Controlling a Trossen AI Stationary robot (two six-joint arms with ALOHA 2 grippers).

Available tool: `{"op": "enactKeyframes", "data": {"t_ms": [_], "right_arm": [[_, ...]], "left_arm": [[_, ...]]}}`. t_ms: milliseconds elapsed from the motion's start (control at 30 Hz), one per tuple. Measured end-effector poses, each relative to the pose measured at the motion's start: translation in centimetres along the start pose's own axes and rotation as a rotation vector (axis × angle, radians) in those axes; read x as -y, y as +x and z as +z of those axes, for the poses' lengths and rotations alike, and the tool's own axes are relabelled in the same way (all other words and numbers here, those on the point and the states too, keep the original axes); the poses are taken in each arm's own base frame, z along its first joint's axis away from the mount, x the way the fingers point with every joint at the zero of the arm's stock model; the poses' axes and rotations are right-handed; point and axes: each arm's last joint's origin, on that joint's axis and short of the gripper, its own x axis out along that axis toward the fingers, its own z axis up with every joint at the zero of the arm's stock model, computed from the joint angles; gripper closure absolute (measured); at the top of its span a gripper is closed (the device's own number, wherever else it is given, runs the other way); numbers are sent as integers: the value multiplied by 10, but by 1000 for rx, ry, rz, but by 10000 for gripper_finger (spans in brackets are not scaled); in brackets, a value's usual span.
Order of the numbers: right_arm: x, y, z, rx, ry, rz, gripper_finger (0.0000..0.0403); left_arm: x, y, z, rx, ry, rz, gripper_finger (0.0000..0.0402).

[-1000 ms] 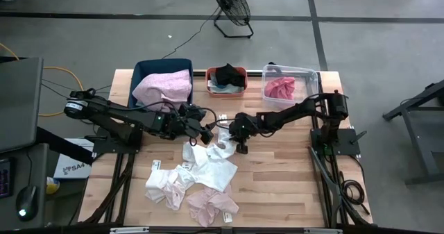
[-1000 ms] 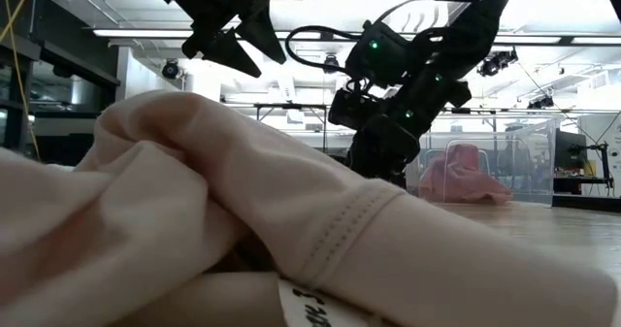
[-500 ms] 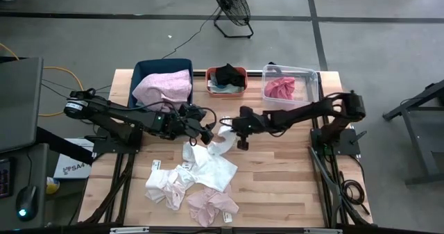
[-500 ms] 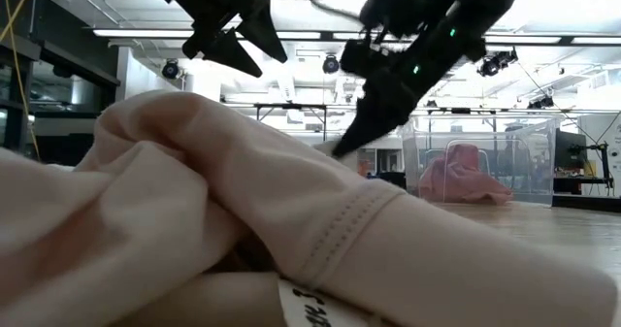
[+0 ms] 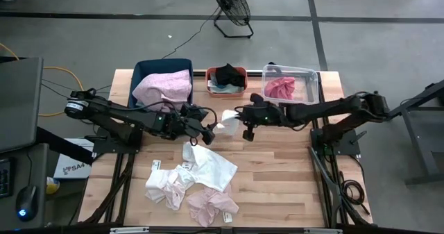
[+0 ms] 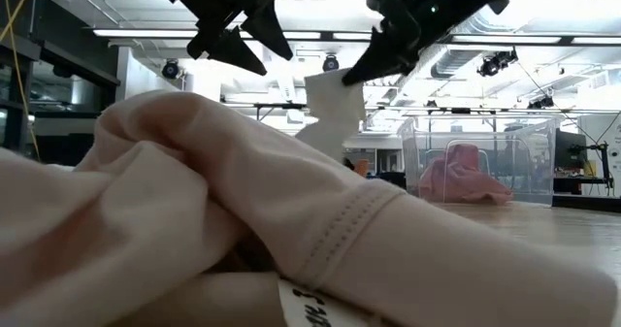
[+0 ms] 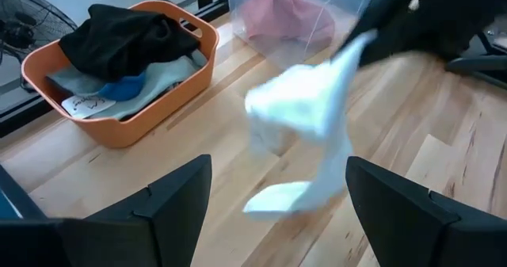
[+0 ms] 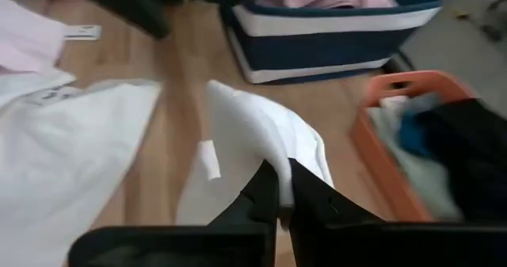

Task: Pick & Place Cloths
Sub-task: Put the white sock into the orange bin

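**Desk-side:** What have you got in the claws?

**Me:** My right claw [image 5: 242,122] is clenched on a small white cloth [image 5: 228,119], and I have it lifted clear of the desk [image 5: 291,171]. In the right wrist view the fingers [image 8: 269,189] are pinched together on a fold of it and the rest hangs loose below. My left claw [image 5: 207,131] is just beside it, hovering above the desk with its jaws spread wide and nothing between them; in its own wrist view the white cloth dangles in front of the two fingers [image 7: 170,196] without touching them.

**Desk-side:** And around that?

**Me:** Below the claws, towards the near edge, I see a heap of white and pale pink cloths [image 5: 191,182] spread on the wood. Along the far edge stand three bins: the blue bin [image 5: 146,71] with a big pink cloth [image 5: 163,88] piled in it, the orange bin [image 5: 208,73] holding black, grey and blue pieces, and the clear bin [image 5: 311,78] with a deeper pink cloth [image 5: 279,88] inside.

**Desk-side:** So how far along are you?

**Me:** Partway, I'd judge. All three bins already hold something, one cloth is in the air, and several pieces are left on the desk. I can't tell yet which bin this white one belongs in.
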Motion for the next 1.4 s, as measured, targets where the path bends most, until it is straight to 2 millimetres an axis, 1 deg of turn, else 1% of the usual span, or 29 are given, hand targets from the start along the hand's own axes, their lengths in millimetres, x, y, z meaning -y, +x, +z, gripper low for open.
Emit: {"op": "enactKeyframes", "data": {"t_ms": [67,233,367,433,533,700,833,967,1167,1300,1400], "right_arm": [[3,-8,3,7,-9,-23,398],[7,-24,11,60,-5,-30,398],[11,-36,14,69,-4,-63,398],[13,-40,12,47,-19,-96,398],[17,-50,13,41,-32,-133,398],[20,-65,16,66,-23,-141,398],[22,-75,19,99,-16,-138,398],[23,-82,21,116,-14,-111,398],[20,-86,25,160,-8,2,398],[20,-86,28,194,13,9,398],[21,-87,31,221,24,-8,398]], "left_arm": [[1,1,0,0,0,-3,114],[6,11,-7,-2,26,0,114],[8,21,-12,-2,49,33,114],[9,24,-14,-6,54,43,114],[6,26,-12,6,54,64,114],[1,30,-8,30,41,96,114],[6,36,-8,59,81,81,114],[16,44,-7,112,119,31,114],[27,59,-10,188,193,1,114],[33,68,-12,226,240,-34,114],[38,70,-11,259,279,-92,114]]}}
